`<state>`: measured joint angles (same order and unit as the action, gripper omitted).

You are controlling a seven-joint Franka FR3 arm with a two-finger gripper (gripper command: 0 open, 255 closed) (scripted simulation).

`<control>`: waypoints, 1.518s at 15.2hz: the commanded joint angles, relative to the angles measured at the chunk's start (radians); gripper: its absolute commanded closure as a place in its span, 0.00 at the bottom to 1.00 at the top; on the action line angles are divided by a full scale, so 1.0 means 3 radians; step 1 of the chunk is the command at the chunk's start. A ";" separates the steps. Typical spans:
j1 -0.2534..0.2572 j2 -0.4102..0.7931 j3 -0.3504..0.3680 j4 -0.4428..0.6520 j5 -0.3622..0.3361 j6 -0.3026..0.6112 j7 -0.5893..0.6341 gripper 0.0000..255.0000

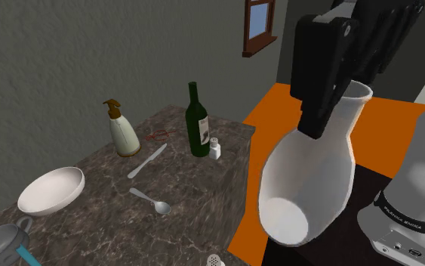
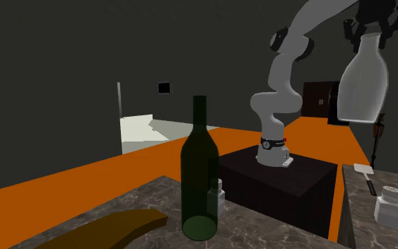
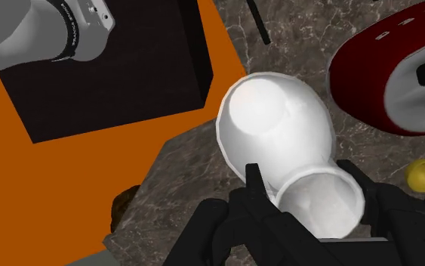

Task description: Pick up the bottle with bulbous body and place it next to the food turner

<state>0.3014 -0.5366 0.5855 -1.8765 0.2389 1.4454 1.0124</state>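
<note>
**Ana:** While the arm is up like that, where is the white bulbous bottle (image 1: 309,177) (image 2: 363,74) (image 3: 275,125)?

**Ben:** Off every surface. In the second exterior view it hangs neck up, well above the stand (image 2: 275,180) and toward that view's right of it.

**Ana:** What holds it?

**Ben:** The gripper (image 1: 331,106) (image 2: 374,32) (image 3: 305,181). Its black fingers (image 3: 254,189) clasp the neck just under the mouth, one on each side, so the claw is closed on the bottle. The round body hangs below.

**Ana:** And from the wrist camera?

**Ben:** You look down past the mouth and the body. A brown marble counter (image 3: 195,174) lies beneath the bottle, just beside a corner of the stand (image 3: 105,75). An orange floor (image 3: 67,189) runs along the stand's other sides.

**Ana:** The food turner?

**Ben:** It has a white blade and a dark handle. The food turner (image 2: 365,177) lies flat on a marble top toward the second exterior view's right of the stand, far below the bottle and well apart from it. A small white shaker (image 2: 387,205) stands farther from the stand than the turner does.

**Ana:** Anything else?

**Ben:** A red toaster (image 3: 395,72) and a small yellow round thing (image 3: 422,175) sit on the counter, both farther from the stand than the bottle. In the shoulder view a dark green wine bottle (image 1: 197,125) stands upright on another marble top, across the orange floor from the stand (image 1: 365,185).
</note>
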 commanded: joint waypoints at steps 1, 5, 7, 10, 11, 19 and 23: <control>0.0007 0.0062 0.0132 0.0170 0.0026 -0.0085 0.0176 1.00; -0.0001 0.0226 0.0449 0.0530 0.0054 -0.0226 0.0551 1.00; -0.0022 0.0341 0.0639 0.0737 0.0044 -0.0294 0.0757 1.00; -0.0084 0.0571 0.0991 0.1088 -0.0022 -0.0394 0.1100 1.00; -0.0115 0.0669 0.1137 0.1217 -0.0065 -0.0427 0.1229 1.00; 0.1043 0.2895 0.2661 0.2717 -0.2164 -0.1078 0.3199 1.00; 0.1210 0.2849 0.2436 0.2636 -0.2074 -0.0952 0.3219 1.00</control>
<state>0.6965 0.3321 1.3046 -1.0486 -0.4007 1.1338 1.9765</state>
